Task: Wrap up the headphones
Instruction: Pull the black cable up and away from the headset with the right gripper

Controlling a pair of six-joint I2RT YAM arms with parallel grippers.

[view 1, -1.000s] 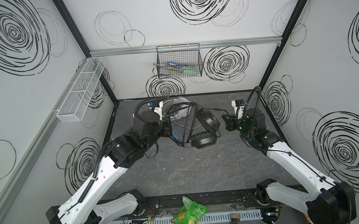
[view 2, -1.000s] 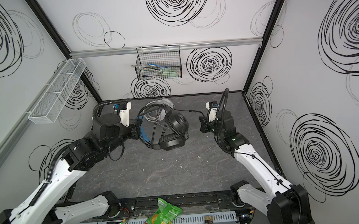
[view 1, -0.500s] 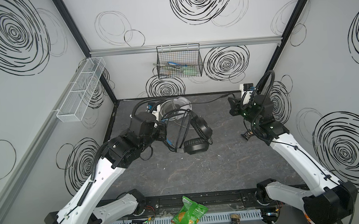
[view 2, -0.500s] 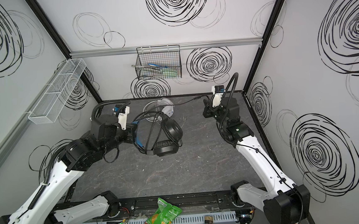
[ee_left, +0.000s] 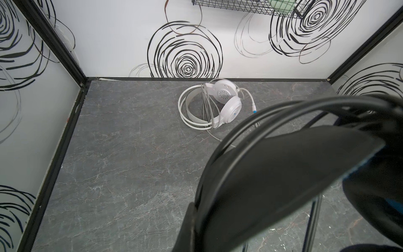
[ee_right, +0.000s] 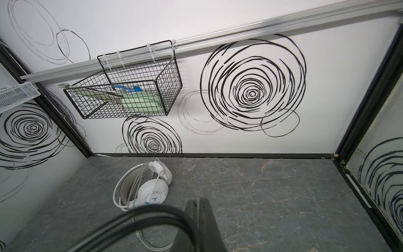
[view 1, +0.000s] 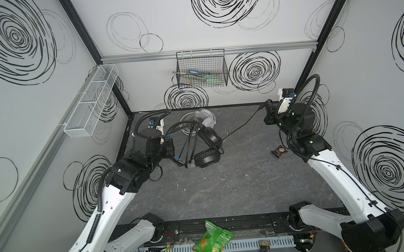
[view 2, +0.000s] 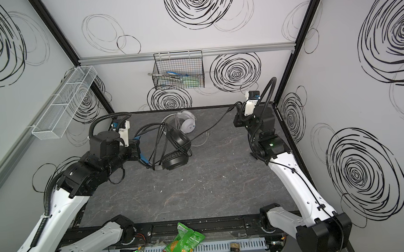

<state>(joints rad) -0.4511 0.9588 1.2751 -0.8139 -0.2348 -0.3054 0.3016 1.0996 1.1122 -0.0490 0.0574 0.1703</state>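
From where I'm standing, the left fingers (view 1: 169, 147) are pinching shut on the band of the black headset (view 1: 206, 155), holding it tilted high over the grey surface (view 1: 225, 190), left of middle, with turns of its black cable (ee_right: 152, 213) looping across the band. The right fingers (ee_right: 206, 220) are clamping closed on that cable's free end, stretching it toward the back right corner. The white headset (view 1: 206, 121) is lying just behind.
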